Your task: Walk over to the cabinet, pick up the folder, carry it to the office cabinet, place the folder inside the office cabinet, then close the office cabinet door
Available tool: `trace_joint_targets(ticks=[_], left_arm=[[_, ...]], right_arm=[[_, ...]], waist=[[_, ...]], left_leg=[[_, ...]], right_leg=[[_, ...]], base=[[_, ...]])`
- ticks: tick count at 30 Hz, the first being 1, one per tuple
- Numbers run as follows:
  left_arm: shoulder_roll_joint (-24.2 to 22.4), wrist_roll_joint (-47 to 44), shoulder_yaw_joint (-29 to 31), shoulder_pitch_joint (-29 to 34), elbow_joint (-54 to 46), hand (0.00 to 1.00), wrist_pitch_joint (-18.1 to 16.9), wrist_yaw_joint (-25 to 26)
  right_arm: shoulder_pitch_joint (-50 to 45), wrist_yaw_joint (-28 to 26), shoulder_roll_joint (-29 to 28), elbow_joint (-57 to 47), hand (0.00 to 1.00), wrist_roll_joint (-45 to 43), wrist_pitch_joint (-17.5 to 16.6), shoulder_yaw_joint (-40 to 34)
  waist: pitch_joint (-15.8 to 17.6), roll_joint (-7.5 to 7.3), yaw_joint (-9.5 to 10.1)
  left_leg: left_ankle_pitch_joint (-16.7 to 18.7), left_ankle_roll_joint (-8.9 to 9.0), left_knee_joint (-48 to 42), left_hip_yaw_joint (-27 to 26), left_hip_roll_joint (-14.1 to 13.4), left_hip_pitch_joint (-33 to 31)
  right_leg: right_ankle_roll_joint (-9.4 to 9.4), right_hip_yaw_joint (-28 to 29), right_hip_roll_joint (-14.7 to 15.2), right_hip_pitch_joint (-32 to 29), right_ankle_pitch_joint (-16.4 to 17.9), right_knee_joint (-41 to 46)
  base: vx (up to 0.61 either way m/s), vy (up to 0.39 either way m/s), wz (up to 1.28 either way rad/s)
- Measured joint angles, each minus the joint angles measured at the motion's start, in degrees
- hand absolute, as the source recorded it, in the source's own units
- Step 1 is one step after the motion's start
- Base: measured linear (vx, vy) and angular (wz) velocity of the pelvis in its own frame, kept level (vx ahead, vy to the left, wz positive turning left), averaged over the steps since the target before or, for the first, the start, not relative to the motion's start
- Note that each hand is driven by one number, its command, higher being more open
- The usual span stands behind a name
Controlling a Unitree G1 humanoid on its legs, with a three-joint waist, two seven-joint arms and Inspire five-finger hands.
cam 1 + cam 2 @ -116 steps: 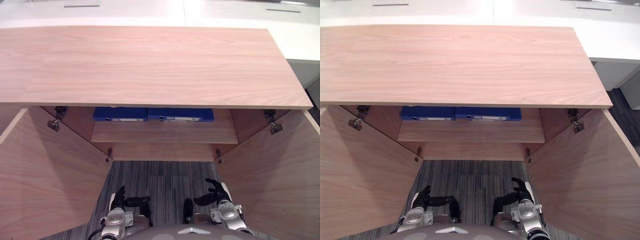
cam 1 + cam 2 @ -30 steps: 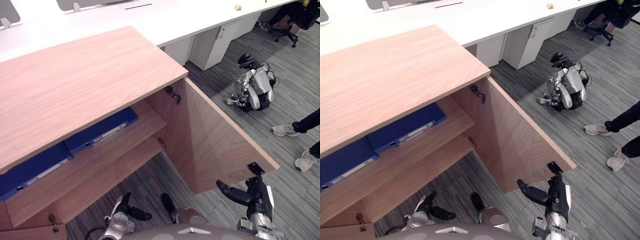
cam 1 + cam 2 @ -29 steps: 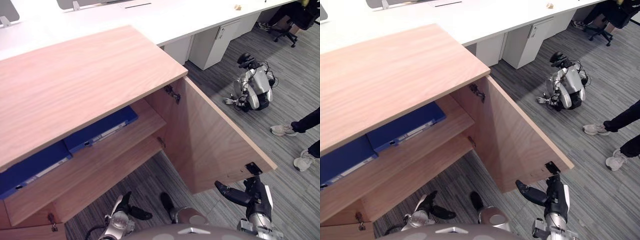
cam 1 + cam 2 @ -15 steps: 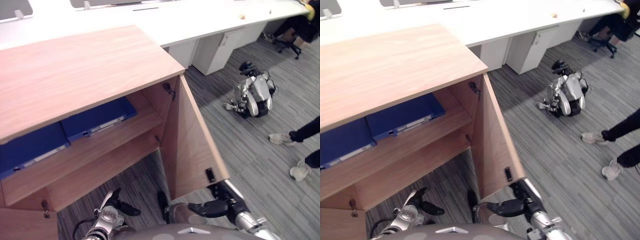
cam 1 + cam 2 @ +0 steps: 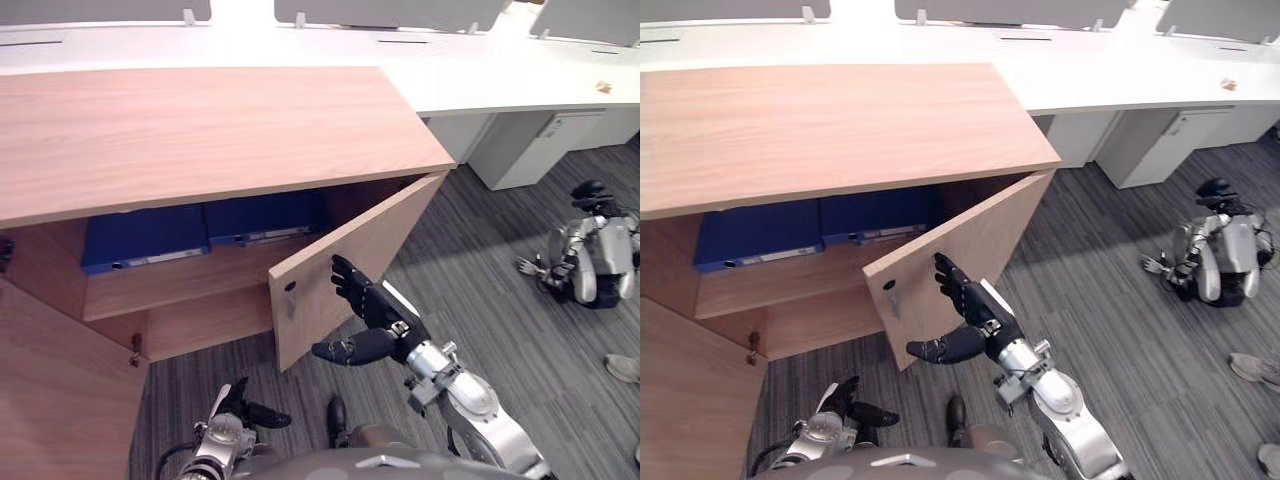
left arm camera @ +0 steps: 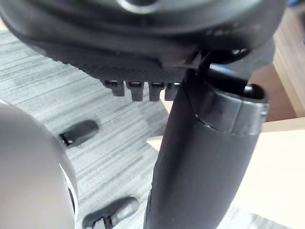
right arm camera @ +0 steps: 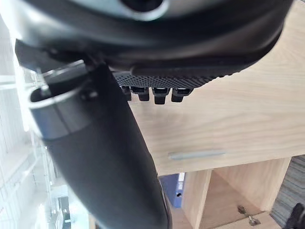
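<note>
Since a second ago, the cabinet [image 5: 200, 130] has been partly shut: its right door [image 5: 345, 250] is now swung about halfway across the opening. Two blue folders [image 5: 262, 216] are stored on the shelf beyond the door from the right hand [image 5: 372, 310], so placement is judged done. That hand is spread, fingers straight, apparently pressed on the door's outer face beside the handle [image 5: 289, 298], nothing gripped. The left hand [image 5: 240, 405] is held low and relaxed.

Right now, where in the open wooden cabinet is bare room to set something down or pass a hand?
The light wooden cabinet top is bare. The upper shelf is crowded: two blue folders side by side leave a narrow front strip. The compartment below looks bare. The half-shut right door, with the right hand against it, narrows entry there; the left side is open.
</note>
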State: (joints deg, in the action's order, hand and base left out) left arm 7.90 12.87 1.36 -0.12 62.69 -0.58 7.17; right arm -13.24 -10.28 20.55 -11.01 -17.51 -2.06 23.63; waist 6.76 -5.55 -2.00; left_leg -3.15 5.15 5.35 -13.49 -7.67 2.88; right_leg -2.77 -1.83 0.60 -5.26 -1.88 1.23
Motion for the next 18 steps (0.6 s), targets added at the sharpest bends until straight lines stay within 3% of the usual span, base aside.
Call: trace_joint_targets(ticks=[2, 7, 18], left_arm=[[0.05, -0.01, 0.17, 0.33, -0.05, 1.00, -0.04, 0.10], [0.01, -0.04, 1.50, 0.76, -0.12, 1.00, -0.08, 0.27], [0.13, -3.57, 3.34, 2.07, -0.67, 1.00, -0.10, 1.08]], right_arm=[[1.69, 1.02, -0.87, 4.30, 1.00, 2.30, -0.45, 0.15], [8.74, 3.61, -1.74, 13.29, 1.00, 6.47, -1.28, -0.15], [17.34, 6.73, -4.60, 23.80, 1.00, 12.75, -0.49, -1.47]], waist=[[-0.48, 0.76, 0.21], [-0.53, 2.40, 0.24], [-0.54, 3.88, 1.69]], left_leg=[[-0.18, -0.01, -0.01, 0.50, 0.32, -0.18], [-0.33, -0.26, -0.32, 2.94, 1.44, -1.44], [-0.59, -0.42, -0.30, 7.13, 1.64, -2.14]], right_leg=[[-0.60, -1.17, 0.82, 0.44, -0.86, -0.38], [0.10, -3.24, 1.85, 0.63, -2.22, -0.99], [0.21, -7.42, 2.27, 2.43, -1.60, -2.34]], base=[[0.12, 0.054, 0.18], [0.11, 0.041, 0.25], [0.00, 0.010, 0.21]])
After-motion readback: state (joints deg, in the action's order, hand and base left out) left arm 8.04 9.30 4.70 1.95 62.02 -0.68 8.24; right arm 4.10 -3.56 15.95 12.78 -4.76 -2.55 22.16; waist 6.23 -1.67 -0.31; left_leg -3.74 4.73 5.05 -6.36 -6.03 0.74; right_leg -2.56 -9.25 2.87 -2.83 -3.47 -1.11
